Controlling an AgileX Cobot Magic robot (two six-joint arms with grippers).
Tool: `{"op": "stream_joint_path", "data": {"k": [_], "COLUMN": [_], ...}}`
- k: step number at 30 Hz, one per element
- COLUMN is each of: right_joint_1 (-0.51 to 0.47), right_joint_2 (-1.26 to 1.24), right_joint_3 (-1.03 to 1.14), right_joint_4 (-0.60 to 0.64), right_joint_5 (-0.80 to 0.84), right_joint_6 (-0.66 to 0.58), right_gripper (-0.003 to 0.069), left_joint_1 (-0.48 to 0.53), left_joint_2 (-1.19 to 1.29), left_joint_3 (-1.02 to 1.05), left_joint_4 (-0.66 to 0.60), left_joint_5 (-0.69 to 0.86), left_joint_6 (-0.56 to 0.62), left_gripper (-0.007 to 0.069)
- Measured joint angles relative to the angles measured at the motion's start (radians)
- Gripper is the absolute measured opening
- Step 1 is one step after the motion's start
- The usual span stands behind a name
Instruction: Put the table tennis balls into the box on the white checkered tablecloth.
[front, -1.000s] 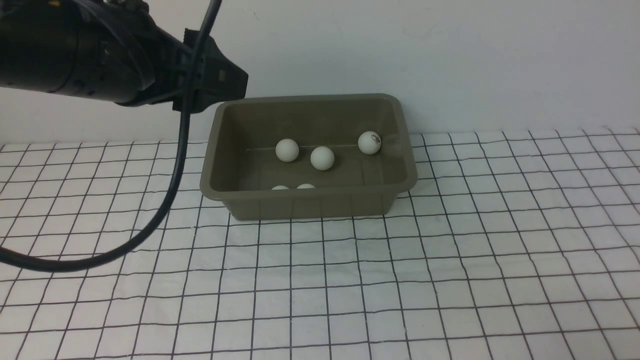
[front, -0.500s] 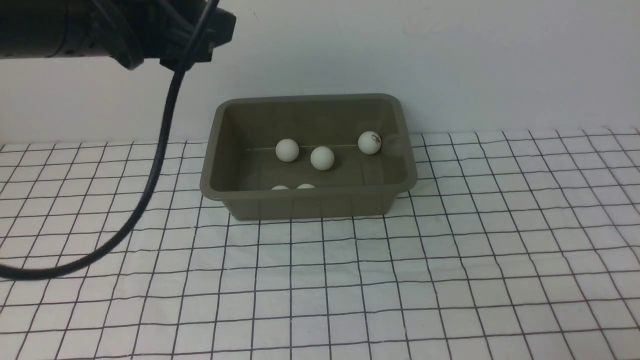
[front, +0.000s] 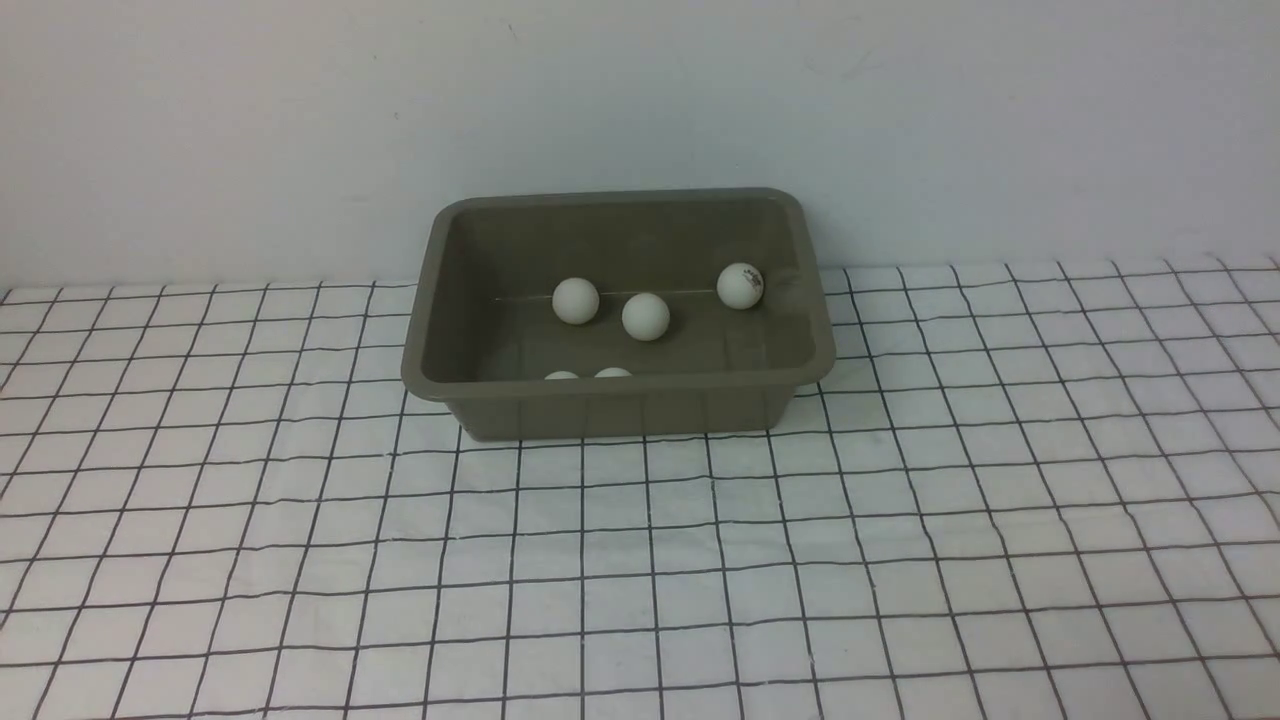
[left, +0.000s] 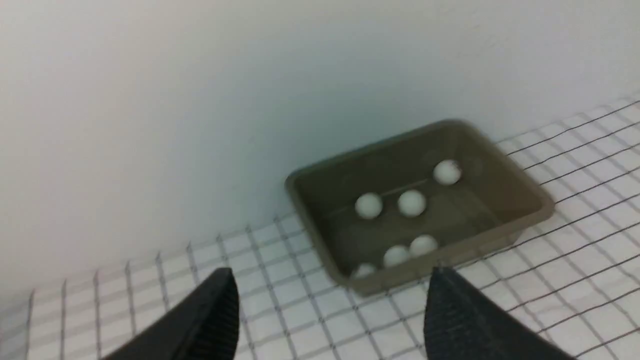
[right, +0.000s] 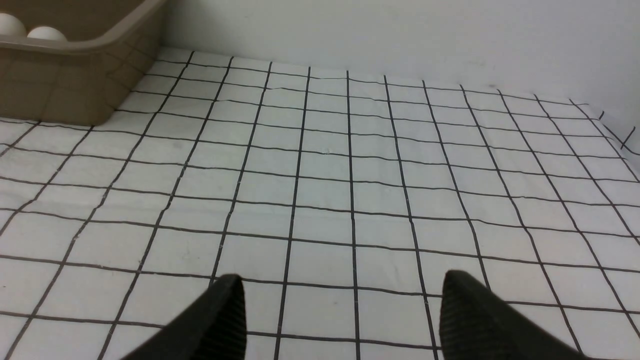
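1. A plain pale wall (front: 900, 110) fills the background, matte and bare.
2. Light on the wall is soft and even.
3. The left wrist view shows the wall blurred, shading to a greenish tint.

Nothing here is reading as words or numbers. One table tennis ball (front: 740, 286), lying against the far wall inside the box (front: 618, 409), is showing a small dark printed mark on its right side, but it is too small and blurred to make out any letters. The left wrist view is showing that same ball (left: 446, 172) only as a smear. The other balls are showing plain white faces.
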Motion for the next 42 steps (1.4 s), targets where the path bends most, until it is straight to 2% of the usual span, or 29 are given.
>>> {"op": "stream_joint_path", "data": {"k": [1, 2, 4, 6, 10, 16, 25, 30, 35, 42], "right_joint_1": [0.000, 0.000, 0.000, 0.000, 0.000, 0.000, 0.000, 0.000, 0.000, 0.000], "right_joint_2": [0.000, 0.000, 0.000, 0.000, 0.000, 0.000, 0.000, 0.000, 0.000, 0.000], "right_joint_3": [0.000, 0.000, 0.000, 0.000, 0.000, 0.000, 0.000, 0.000, 0.000, 0.000], "right_joint_4": [0.000, 0.000, 0.000, 0.000, 0.000, 0.000, 0.000, 0.000, 0.000, 0.000], "right_joint_5": [0.000, 0.000, 0.000, 0.000, 0.000, 0.000, 0.000, 0.000, 0.000, 0.000], "right_joint_6": [0.000, 0.000, 0.000, 0.000, 0.000, 0.000, 0.000, 0.000, 0.000, 0.000], "right_gripper": [0.0474, 0.0474, 0.0474, 0.0474, 0.0474, 0.0474, 0.0474, 0.0474, 0.0474, 0.0474], "left_joint_1": [0.106, 0.106, 0.238, 0.309, 0.413, 0.506, 0.520, 0.508, 0.449, 0.403], "left_joint_2": [-0.050, -0.050, -0.113, -0.167, -0.329, -0.540, -0.638, -0.666, -0.695, -0.726], "left_joint_3": [0.015, 0.015, 0.087, 0.169, 0.402, 0.773, 1.105, 1.204, 1.280, 1.326], "left_joint_4": [0.010, 0.011, 0.010, 0.010, -0.027, -0.105, -0.074, -0.007, 0.066, 0.083], "left_joint_5": [0.083, 0.089, 0.115, 0.088, -0.084, -0.400, -0.682, -0.711, -0.689, -0.653], "left_joint_6": [-0.058, -0.058, -0.079, -0.068, -0.025, -0.012, -0.014, -0.018, -0.033, -0.056], "left_gripper": [0.0450, 0.0450, 0.0450, 0.0450, 0.0450, 0.0450, 0.0450, 0.0450, 0.0450, 0.0450]}}
